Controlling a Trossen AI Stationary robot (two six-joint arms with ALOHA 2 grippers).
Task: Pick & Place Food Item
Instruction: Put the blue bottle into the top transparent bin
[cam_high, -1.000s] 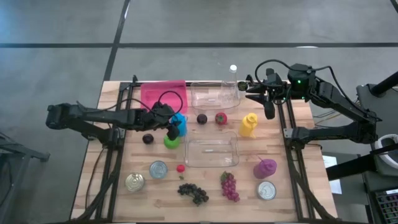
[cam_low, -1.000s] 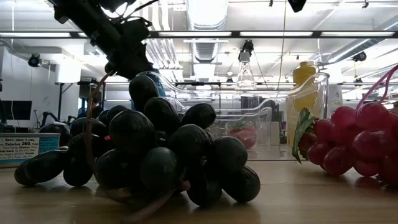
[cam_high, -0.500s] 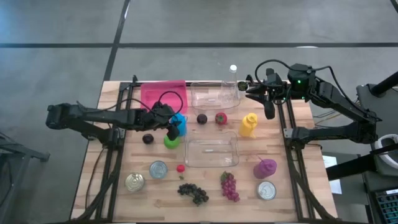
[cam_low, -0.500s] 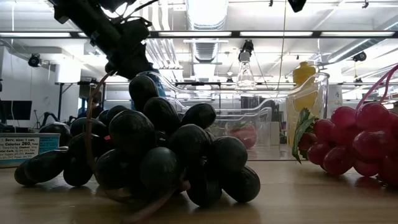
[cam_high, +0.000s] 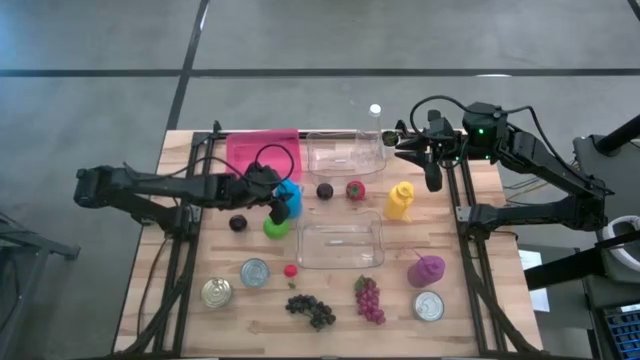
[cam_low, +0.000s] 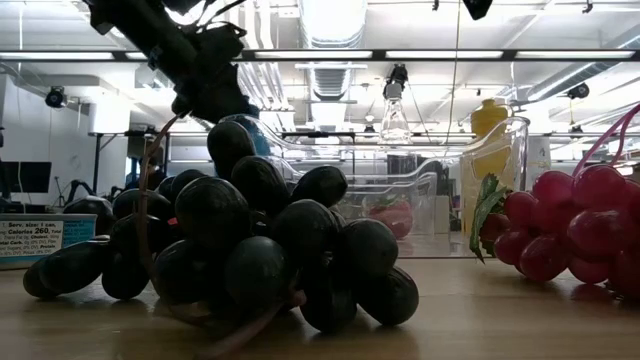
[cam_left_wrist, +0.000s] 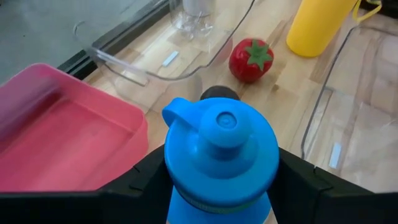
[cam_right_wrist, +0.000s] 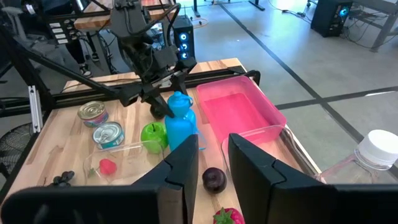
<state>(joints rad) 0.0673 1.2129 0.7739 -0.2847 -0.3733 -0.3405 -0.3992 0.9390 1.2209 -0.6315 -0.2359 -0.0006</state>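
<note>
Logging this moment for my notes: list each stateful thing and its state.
blue bottle: upright, capped, gripped by left gripper
yellow bottle: upright, free
pink bin: empty
far clear bin: holding a clear bottle
near clear bin: empty
right gripper: jaws apart, holding nothing

Table (cam_high: 200, 265), high view: tray (cam_high: 262, 152) at back left; tub (cam_high: 345, 152) beside it; second tub (cam_high: 340, 245) centre; bottle (cam_high: 287, 198), apple (cam_high: 275, 227), plum (cam_high: 325, 191), strawberry (cam_high: 355, 189) between; cans (cam_high: 218, 292), grapes (cam_high: 311, 309) in front.
</note>
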